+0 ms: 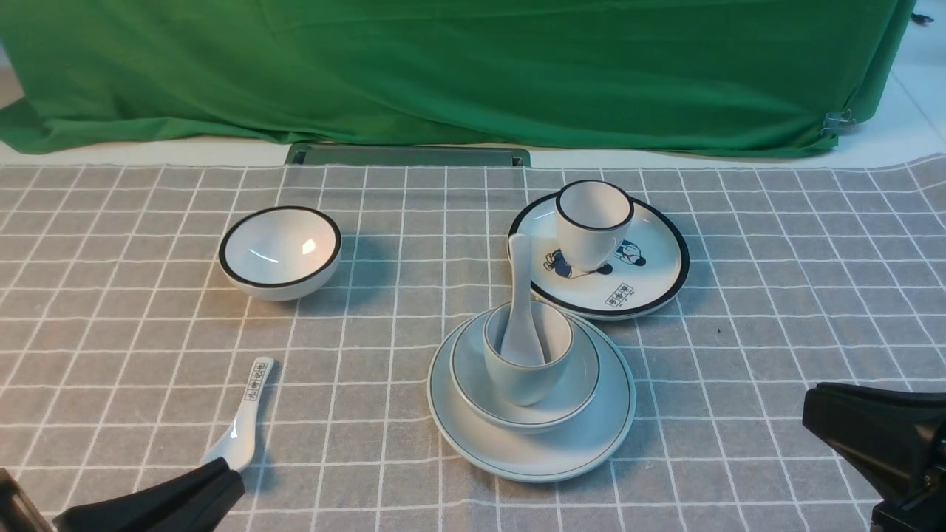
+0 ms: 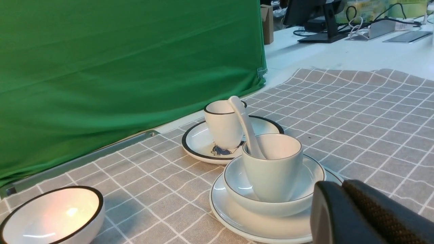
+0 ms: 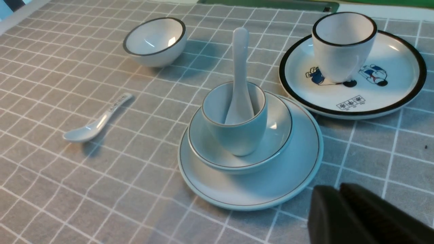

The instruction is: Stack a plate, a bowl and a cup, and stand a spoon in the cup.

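The pale plate (image 1: 584,443) lies at the centre front of the cloth. The thin-rimmed bowl (image 1: 576,384) sits on it, the cup (image 1: 526,377) stands in the bowl, and the plain white spoon (image 1: 521,310) stands in the cup, handle up and leaning back. The stack also shows in the left wrist view, with the cup (image 2: 273,169), and in the right wrist view, with the cup (image 3: 237,135). My left gripper (image 1: 222,473) is shut and empty at the front left. My right gripper (image 1: 813,410) is shut and empty at the front right, apart from the stack.
A black-rimmed plate with cartoon figures (image 1: 650,284) lies behind the stack with a black-rimmed cup (image 1: 591,222) on it. A black-rimmed bowl (image 1: 279,251) stands at the back left. A spoon with printed characters (image 1: 244,428) lies at the front left near my left gripper.
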